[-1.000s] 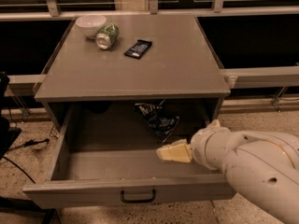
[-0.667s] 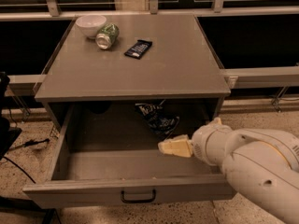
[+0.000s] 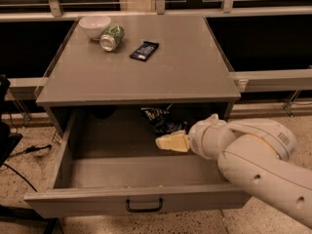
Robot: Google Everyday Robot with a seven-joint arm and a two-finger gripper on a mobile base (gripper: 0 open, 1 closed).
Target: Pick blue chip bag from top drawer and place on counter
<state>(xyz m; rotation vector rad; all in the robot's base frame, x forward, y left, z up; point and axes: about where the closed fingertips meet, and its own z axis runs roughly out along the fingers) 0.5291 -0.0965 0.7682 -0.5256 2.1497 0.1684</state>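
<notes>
Grey counter [image 3: 185, 67], speckled floor [image 3: 22, 182]; gripper [image 3: 165, 142] in drawer [image 3: 73, 204] by blue chip bag [image 3: 158, 119], grip unclear

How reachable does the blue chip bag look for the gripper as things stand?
Probably yes, reachable: the top drawer is pulled open, the gripper sits inside it right beside the blue chip bag, and nothing lies between them.

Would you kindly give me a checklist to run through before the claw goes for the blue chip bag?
1. Top drawer pulled open: ok.
2. Blue chip bag in sight at the drawer's back: ok.
3. Claw inside the drawer, just in front of the bag: ok.
4. Claw touching the bag: cannot tell.
5. Room on the counter in front of the bowl, can and bar wrapper: ok.
</notes>
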